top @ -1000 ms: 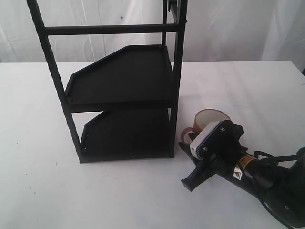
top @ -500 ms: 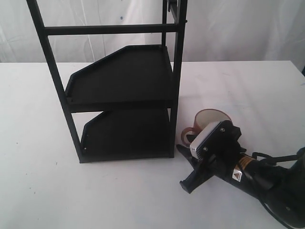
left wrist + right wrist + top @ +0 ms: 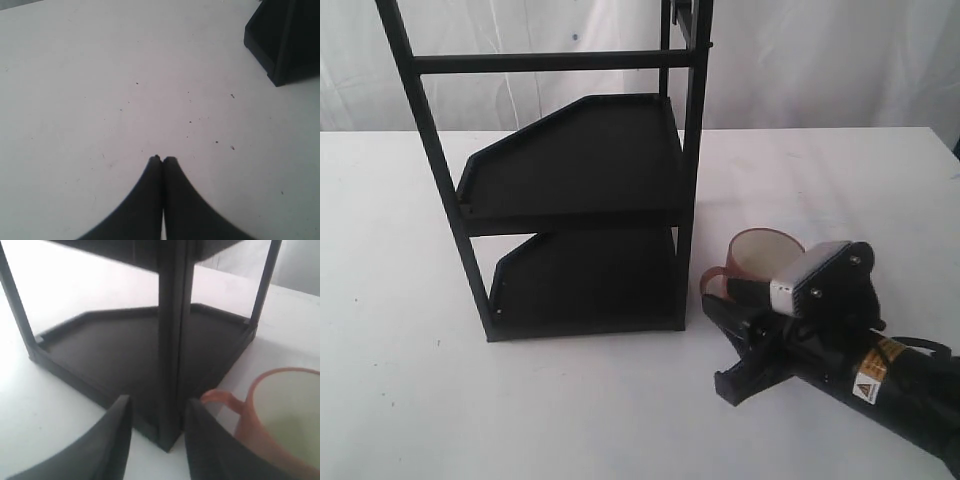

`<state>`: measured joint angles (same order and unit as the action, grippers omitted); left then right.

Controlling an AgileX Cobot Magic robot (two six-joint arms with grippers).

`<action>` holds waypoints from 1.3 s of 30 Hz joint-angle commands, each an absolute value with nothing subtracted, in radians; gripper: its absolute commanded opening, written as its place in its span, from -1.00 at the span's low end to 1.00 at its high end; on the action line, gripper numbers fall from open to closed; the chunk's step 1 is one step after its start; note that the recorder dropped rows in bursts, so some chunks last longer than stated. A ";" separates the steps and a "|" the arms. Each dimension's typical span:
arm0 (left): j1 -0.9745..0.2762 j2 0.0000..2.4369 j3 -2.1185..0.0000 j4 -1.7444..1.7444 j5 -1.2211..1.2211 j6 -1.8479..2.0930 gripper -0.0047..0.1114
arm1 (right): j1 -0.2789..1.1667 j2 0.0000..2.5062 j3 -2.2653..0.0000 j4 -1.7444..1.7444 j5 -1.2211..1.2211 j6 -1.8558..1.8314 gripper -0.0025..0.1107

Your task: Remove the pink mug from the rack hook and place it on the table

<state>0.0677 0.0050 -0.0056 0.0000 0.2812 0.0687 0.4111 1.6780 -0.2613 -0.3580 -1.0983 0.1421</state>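
The pink mug (image 3: 760,255) stands upright on the white table (image 3: 420,380), just right of the black rack's (image 3: 570,160) front right post, handle toward the rack. My right gripper (image 3: 717,345) lies low in front of the mug, open and holding nothing; one finger is close beside the handle. In the right wrist view the mug (image 3: 280,415) sits to one side of the open right gripper (image 3: 157,402), which faces the rack post (image 3: 172,340). The rack hook is out of view above the frame. My left gripper (image 3: 162,159) is shut and empty over bare table (image 3: 75,75).
The rack's two angled shelves take up the middle of the exterior view. A corner of the rack base (image 3: 280,45) shows in the left wrist view. White curtains hang behind the table.
My right wrist has swung to the right and drawn back a little from the mug, fingers staying open. The mug and rack have not moved.
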 commanded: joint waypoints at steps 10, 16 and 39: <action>0.068 0.000 0.000 0.000 0.279 0.067 -0.92 | 0.378 1.020 -0.413 0.315 -0.021 -0.192 -0.96; 0.068 0.000 0.000 0.000 0.279 0.067 -0.92 | 0.361 0.970 -0.510 0.328 0.429 -0.223 -0.96; 0.068 0.000 0.000 0.000 0.279 0.067 -0.92 | 0.019 0.634 -0.510 0.345 0.424 -0.224 -0.96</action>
